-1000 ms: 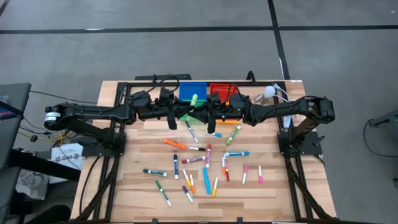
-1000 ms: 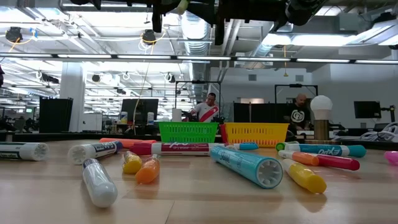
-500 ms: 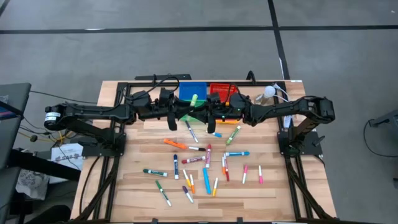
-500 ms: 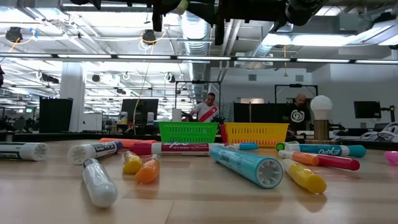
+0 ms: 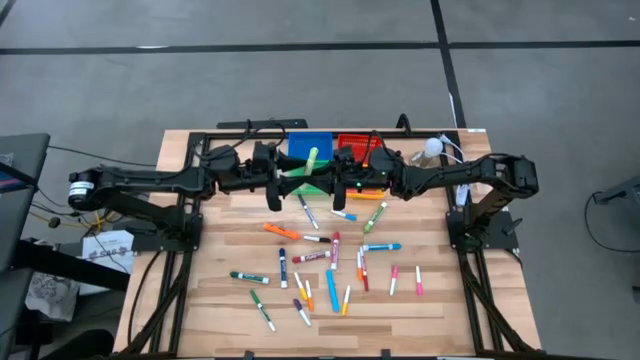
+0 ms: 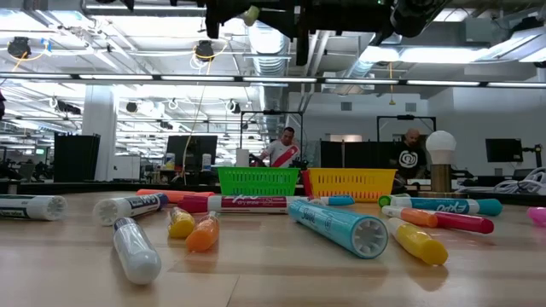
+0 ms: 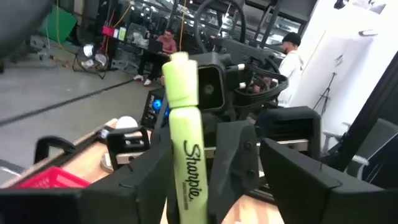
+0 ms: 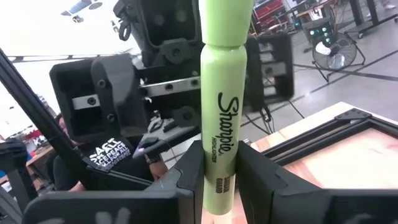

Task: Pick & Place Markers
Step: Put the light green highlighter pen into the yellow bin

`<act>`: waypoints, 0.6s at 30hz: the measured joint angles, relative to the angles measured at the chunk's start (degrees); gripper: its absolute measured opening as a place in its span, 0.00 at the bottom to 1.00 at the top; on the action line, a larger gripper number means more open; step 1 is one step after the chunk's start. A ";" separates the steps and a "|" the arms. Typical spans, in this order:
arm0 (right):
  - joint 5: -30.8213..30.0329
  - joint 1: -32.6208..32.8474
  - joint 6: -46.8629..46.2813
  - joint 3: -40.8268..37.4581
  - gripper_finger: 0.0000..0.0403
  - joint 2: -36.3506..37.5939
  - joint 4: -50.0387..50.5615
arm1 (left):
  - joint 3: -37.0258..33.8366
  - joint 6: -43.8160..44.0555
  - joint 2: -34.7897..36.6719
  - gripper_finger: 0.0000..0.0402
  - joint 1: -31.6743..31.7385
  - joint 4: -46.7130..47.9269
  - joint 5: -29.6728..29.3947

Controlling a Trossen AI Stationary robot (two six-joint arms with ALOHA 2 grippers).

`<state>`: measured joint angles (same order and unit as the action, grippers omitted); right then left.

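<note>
A light-green marker (image 8: 219, 118) stands about upright in the air over the bins at the table's far side, also seen as the marker (image 5: 311, 160) from above. My right gripper (image 8: 217, 180) is shut on it. My left gripper (image 5: 288, 172) faces it from the table's left, open, its fingers (image 7: 134, 186) standing wide on either side of the marker (image 7: 185, 155) without touching. Several more markers (image 5: 330, 262) lie scattered on the wooden table (image 5: 440, 300). My right gripper pinches the marker's barrel near its lower end (image 8: 219, 171) between its two fingers. The fingers reach in level from the table's right and lie across the marker. The marker stands upright, cap end up, lifted clear of bins and table.
Blue bin (image 5: 308, 143) and red bin (image 5: 355, 146) stand at the far edge, with a green bin (image 6: 258, 180) and a yellow one (image 6: 351, 182) just nearer. A white lamp (image 5: 432, 148) stands far right. People sit in the room behind.
My left gripper has opened and let go of the green marker, staying where it was. The marker remains upright in my right gripper, which has kept still.
</note>
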<state>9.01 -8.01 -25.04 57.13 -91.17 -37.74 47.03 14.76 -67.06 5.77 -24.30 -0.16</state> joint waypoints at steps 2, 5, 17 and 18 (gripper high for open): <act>0.01 -0.03 0.00 -0.01 0.16 -0.01 0.61 | 0.02 -0.94 1.37 0.61 0.35 0.78 -0.02; 0.01 -0.16 0.00 -0.01 0.16 -0.01 1.39 | 0.06 -1.03 4.02 0.62 1.37 3.96 -0.02; 0.03 -3.40 2.42 -0.05 0.16 3.45 16.59 | 0.04 -0.42 8.25 0.60 2.51 15.98 -0.23; -0.01 -3.69 2.71 -0.04 0.16 4.09 18.44 | 0.04 -0.40 7.91 0.60 2.51 15.98 -0.23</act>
<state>9.00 -11.70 -22.33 57.09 -87.08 -19.30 47.07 14.36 -59.15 8.27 -8.32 -0.39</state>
